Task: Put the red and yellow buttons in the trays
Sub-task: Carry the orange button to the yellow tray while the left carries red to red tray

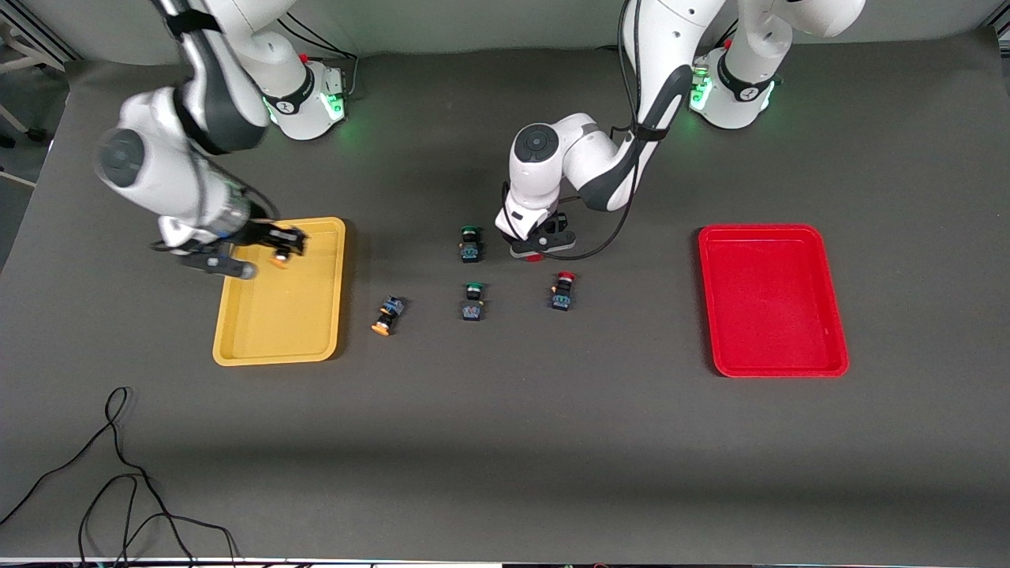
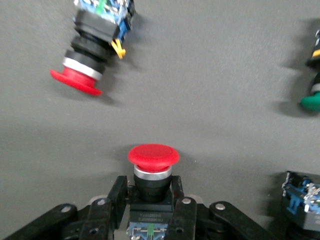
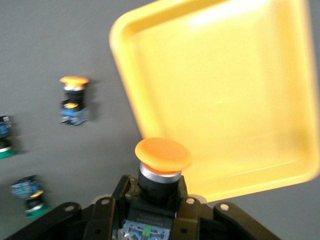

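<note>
Right claw (image 1: 276, 251) motion-blurred; yellow tray (image 3: 150, 35) cut by frame edge.

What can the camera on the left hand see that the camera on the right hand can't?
Only the left wrist view shows the left gripper shut on a red button, with another red button lying on the table. Only the right wrist view shows the right gripper holding a yellow button over the yellow tray, plus a second yellow button. Both show green buttons.
</note>
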Tool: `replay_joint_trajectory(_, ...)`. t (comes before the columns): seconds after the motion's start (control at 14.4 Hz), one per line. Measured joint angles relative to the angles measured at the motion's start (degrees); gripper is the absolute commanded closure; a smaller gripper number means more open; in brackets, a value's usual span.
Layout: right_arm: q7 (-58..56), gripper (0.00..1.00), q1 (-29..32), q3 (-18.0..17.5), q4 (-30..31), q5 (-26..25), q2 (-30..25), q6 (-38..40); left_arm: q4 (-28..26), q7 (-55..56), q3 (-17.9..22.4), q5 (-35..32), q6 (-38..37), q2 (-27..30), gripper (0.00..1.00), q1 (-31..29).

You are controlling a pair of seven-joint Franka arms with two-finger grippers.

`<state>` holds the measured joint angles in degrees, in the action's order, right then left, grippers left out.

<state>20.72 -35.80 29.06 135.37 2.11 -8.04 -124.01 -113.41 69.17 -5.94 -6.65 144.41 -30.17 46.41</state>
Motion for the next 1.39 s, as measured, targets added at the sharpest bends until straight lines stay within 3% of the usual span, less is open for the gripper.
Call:
replay_joint_trajectory(0.21, -4.3, 0.72, 0.0, 4.6, 1.1, -1.5, -0.5, 1.3, 10.2, -0.8, 0.2, 1.6, -16.0, 1.8, 0.93, -1.4)
replay_joint_trajectory(0.35, -6.7, 0.71, 0.0, 7.1, 2.3, -1.8, 0.4, 1.2, 15.0, -7.9, 0.4, 6.4, -24.8, 5.4, 0.93, -4.1)
replay_joint_trajectory(0.56, -9.5, 0.72, 0.0, 9.2, 5.4, -1.9, 3.5, -4.8, 15.2, -21.7, 0.9, 10.2, -34.9, 12.2, 0.93, -11.8)
replay_joint_trajectory(0.7, -9.8, 0.72, -0.1, 9.2, 8.8, -1.9, 6.4, -11.2, 11.6, -31.0, 1.3, 10.4, -36.9, 15.7, 0.93, -18.6)
replay_joint_trajectory(1.04, -11.9, 0.72, -0.5, 9.2, 11.8, -1.6, 14.3, -20.1, -3.6, -52.8, 1.8, 8.5, -30.9, 21.9, 0.93, -35.7)
replay_joint_trajectory(1.39, -18.7, 0.7, -0.8, 8.8, 11.8, 8.2, 18.8, -21.2, -17.0, -61.5, 1.9, 5.6, -8.1, 20.0, 0.93, -44.0)
